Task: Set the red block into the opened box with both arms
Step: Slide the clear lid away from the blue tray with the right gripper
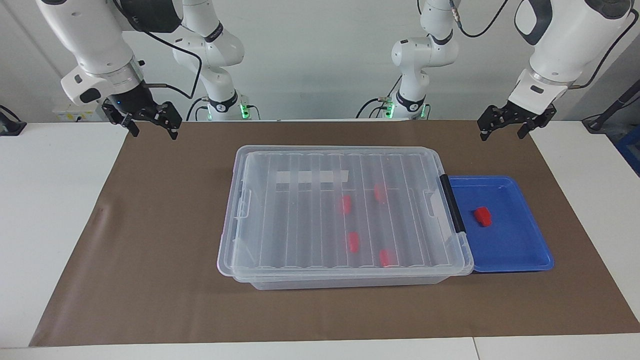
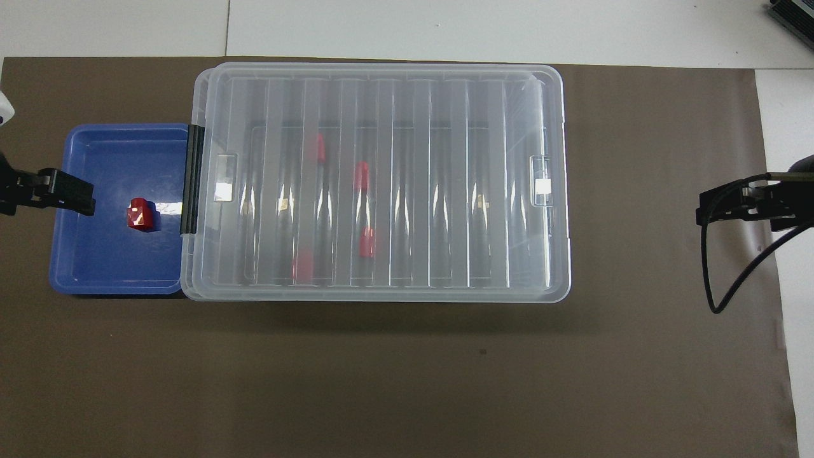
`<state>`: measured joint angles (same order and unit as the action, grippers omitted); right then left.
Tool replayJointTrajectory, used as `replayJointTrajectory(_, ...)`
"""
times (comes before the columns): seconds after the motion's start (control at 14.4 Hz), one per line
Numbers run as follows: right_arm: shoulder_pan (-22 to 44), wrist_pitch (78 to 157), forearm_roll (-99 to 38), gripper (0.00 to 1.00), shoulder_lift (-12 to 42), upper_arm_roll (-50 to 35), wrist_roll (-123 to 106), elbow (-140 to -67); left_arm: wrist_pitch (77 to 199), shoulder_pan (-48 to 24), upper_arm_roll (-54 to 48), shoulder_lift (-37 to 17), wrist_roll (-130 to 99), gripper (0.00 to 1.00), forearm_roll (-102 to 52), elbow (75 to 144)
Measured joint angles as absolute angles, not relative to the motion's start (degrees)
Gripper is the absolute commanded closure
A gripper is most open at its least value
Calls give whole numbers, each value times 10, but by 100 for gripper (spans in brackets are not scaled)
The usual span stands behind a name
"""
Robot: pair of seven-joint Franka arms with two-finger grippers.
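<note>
A: Starting nearest the robots, where are the grippers?

B: The left gripper [image 1: 515,121] hangs in the air over the brown mat [image 1: 165,260], toward the left arm's end of the counter [image 1: 50,225] from the box. Its fingers stand apart and it holds nothing. The right gripper [image 1: 150,120] hangs over the mat toward the right arm's end of the box, fingers apart too, empty.

A: And the box?

B: The box [image 1: 345,280] sits mid-mat with its ribbed clear lid [image 1: 300,220] on top. Four red blocks [image 1: 353,241] show through the lid, inside the box, all in the half toward the left arm's end.

A: The red block for the task?

B: The red block [image 1: 483,216] lies in the blue tray [image 1: 520,250], which sits just beside the box's black handle [image 1: 452,202], toward the left arm's end. The tray's edge seems to tuck under the lid's rim, though I can't be sure they touch.
</note>
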<state>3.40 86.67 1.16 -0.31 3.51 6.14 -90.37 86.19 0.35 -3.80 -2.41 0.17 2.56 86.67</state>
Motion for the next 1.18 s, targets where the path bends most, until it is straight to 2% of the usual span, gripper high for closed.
replayJointTrajectory(0.28,34,890,10,0,-2,34,61,-905,884,4,-38,-24,-27,0,11,869)
replayJointTrajectory(0.48,54,992,-3,0,6,32,69,-942,886,4,-38,-24,-30,0,10,869)
replayJointTrajectory(0.76,117,1117,-3,0,58,29,123,-981,886,4,-38,-24,-31,0,10,871)
replayJointTrajectory(1.18,145,1169,-8,0,123,30,128,-982,888,3,-39,-23,-33,0,9,874)
